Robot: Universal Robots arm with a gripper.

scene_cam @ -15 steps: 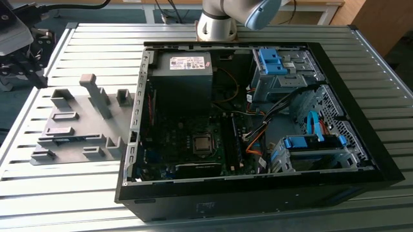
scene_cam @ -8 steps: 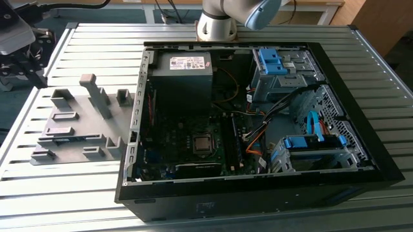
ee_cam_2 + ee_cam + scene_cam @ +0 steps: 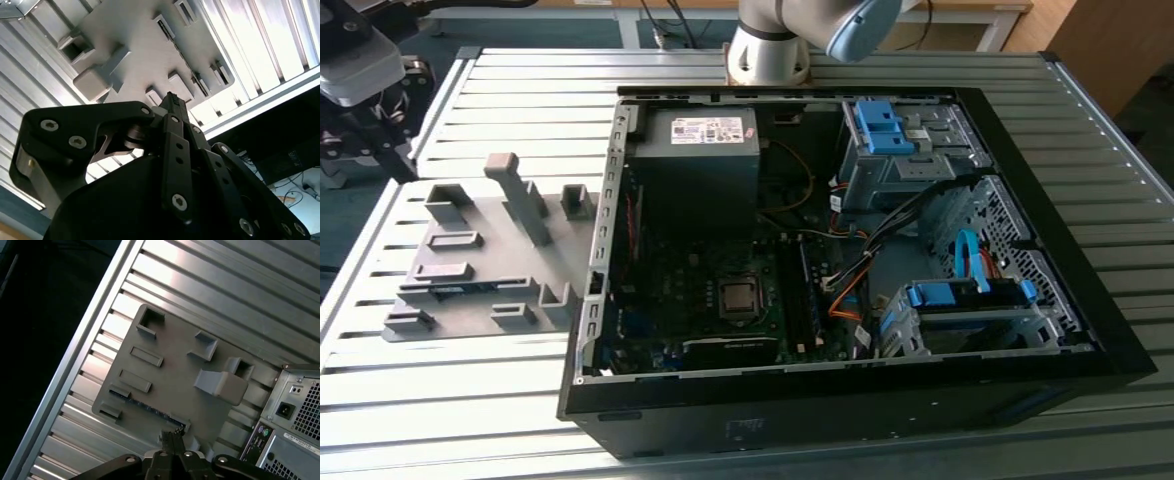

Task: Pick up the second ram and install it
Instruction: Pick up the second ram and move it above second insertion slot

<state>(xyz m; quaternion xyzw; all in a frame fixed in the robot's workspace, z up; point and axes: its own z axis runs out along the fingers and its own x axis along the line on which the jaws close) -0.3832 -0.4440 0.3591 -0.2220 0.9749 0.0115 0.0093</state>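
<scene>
Your gripper had its two fingertips drawn close together with nothing between them. It was holding nothing and touching nothing. In both wrist views the fingers pointed down toward the grey fixture plate. They were well clear of the plate.

In the first wrist view the tips lined up with one end of the ram. The ram stood on its edge in a slot along one side of the plate, a thin dark strip between two small end blocks. In the second wrist view the ram showed as a dark line running across the plate.

In the exterior view the gripper hung high at the exterior view's left, above the table edge. It was beyond the far corner of the plate, and the ram lay near the plate's closer edge.

The arm's base stood at the table's far side, behind the open computer case. The case lay just beside the plate, toward the exterior view's right.
</scene>
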